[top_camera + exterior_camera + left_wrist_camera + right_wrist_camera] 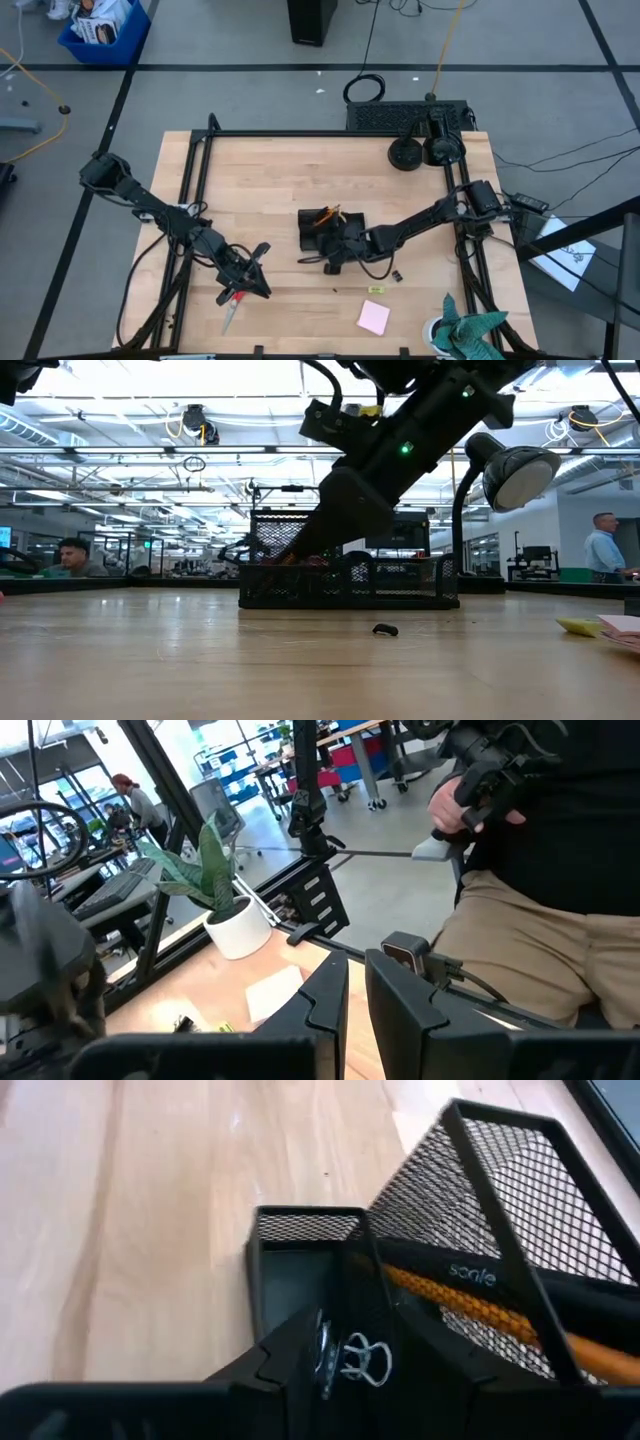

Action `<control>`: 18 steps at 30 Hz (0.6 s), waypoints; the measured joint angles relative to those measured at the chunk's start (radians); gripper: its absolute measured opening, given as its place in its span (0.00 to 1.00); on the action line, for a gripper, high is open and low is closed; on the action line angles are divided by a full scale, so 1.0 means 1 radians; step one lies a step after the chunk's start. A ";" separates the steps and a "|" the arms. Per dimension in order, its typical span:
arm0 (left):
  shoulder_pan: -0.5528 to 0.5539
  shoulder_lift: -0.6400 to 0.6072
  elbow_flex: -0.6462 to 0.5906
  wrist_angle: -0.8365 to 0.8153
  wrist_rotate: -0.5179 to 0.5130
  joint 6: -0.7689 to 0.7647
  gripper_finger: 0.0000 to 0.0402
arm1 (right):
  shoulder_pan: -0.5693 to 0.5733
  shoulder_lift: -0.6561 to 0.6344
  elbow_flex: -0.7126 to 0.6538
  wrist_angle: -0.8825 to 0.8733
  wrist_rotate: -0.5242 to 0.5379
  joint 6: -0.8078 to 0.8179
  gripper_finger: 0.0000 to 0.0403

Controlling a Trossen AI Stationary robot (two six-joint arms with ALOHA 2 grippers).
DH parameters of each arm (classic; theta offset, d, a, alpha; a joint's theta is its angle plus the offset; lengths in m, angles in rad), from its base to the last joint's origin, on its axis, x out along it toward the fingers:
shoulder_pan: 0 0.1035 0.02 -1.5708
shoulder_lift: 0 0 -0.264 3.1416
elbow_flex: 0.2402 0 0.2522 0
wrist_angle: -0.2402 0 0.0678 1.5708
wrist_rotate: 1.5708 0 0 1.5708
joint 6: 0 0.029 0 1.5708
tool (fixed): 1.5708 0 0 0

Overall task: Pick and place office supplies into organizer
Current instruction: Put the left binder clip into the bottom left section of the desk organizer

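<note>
Table: light wood top, fills centre of high view, black frame rails along edges.

Organizer: black mesh tray w/ compartments, just below centre of high view; in low view it sits mid-frame. Orange pencils lie inside it, slanting across the mesh compartment at right of right wrist view.

Right arm reaches in from right edge of high view; right gripper is at the organizer's lower edge. Right wrist view: a binder clip w/ silver wire handles is pinched betw. the fingers, right over a small compartment of the tray.

Left arm comes from upper left of high view; left gripper is lower left of centre, well apart from the organizer. Fingers nearly together, narrow gap, nothing seen betw. them in left wrist view.

Scissors: red handles, blade pointing to the bottom edge, just below left gripper.

Green plant: in white pot, bottom right corner.

Pink sticky-note pad: bottom centre-right. Small yellow pad just above it.

Loose binder clip: tiny, black, on the wood right of the right gripper.
</note>
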 joint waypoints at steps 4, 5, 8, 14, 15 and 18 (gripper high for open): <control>0.000 0.000 0.000 -0.001 0.000 0.000 0.12 | 0.001 -0.002 0.000 0.000 -0.004 -0.003 0.31; 0.000 0.000 0.000 -0.005 0.000 0.000 0.12 | 0.000 -0.003 0.000 0.000 -0.003 -0.003 0.31; 0.000 0.000 0.000 -0.020 -0.006 0.000 0.12 | 0.000 -0.003 0.000 0.000 -0.003 -0.003 0.31; 0.000 0.000 0.000 -0.022 -0.050 -0.001 0.12 | 0.001 -0.003 0.000 -0.001 -0.021 0.001 0.31; 0.000 0.000 0.000 -0.022 -0.051 -0.001 0.12 | 0.000 -0.003 0.000 -0.003 -0.042 0.005 0.31; 0.000 0.000 0.000 -0.022 -0.051 -0.001 0.12 | 0.000 -0.003 0.001 -0.008 -0.069 0.020 0.35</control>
